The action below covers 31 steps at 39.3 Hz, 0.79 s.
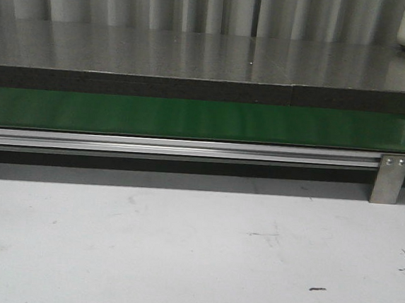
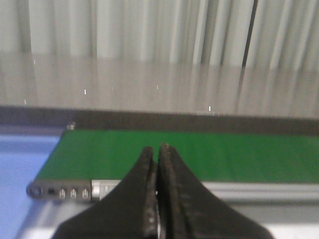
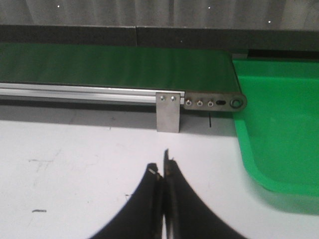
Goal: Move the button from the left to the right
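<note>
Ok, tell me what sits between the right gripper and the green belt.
In the right wrist view, only bare white table and a small metal bracket lie between the shut right gripper and the green belt. No button shows.

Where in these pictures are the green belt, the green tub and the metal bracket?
green belt [image 1: 191, 120], front view, middle of its top surface.
green tub [image 3: 279, 124], right wrist view, its bare sloping inside wall.
metal bracket [image 3: 168, 113], right wrist view, flat face of the plate below its two screws.

Left pincer [image 2: 157, 152] closed, empty, right pincer [image 3: 163, 160] closed, empty
</note>
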Motion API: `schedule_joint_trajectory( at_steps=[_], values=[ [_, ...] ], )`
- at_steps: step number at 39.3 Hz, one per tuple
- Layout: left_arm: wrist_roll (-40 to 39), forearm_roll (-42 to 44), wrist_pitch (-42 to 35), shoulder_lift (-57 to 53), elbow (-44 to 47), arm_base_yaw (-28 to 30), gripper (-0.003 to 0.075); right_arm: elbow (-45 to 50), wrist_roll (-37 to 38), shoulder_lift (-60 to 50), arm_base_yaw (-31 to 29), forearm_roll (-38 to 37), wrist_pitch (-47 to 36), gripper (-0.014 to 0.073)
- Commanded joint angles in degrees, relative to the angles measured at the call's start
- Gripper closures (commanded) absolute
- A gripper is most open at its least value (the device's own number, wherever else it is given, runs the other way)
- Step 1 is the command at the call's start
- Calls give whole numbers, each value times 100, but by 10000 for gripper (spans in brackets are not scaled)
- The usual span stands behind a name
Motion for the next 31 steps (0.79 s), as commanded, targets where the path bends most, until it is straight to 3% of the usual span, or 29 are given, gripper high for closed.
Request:
schedule_joint_trajectory(
  at_steps=[1,5,13,18,26,28,31],
  values=[
    [-59,-12,-1658,-100,135,-44,741,-235,-24,-100,12,-12,-764,662],
    [-59,-12,-1935,-80,-229,-44,741,-752,-24,-100,12,-12,-746,662],
    [608,38,226,640,-1900,-44,741,-2476,-24,783,12,-12,209,660],
    [632,252,1108,1582,-2615,-44,741,-3290,-24,1836,12,-12,861,659],
    [632,252,1251,2123,-2866,-44,735,-3475,-24,2557,12,-12,849,657],
    [632,252,1265,2111,-2866,-44,675,-3475,-24,2557,12,-12,844,620],
    [632,252,1290,2111,-2866,-44,529,-3475,-24,2557,12,-12,850,489]
  ],
)
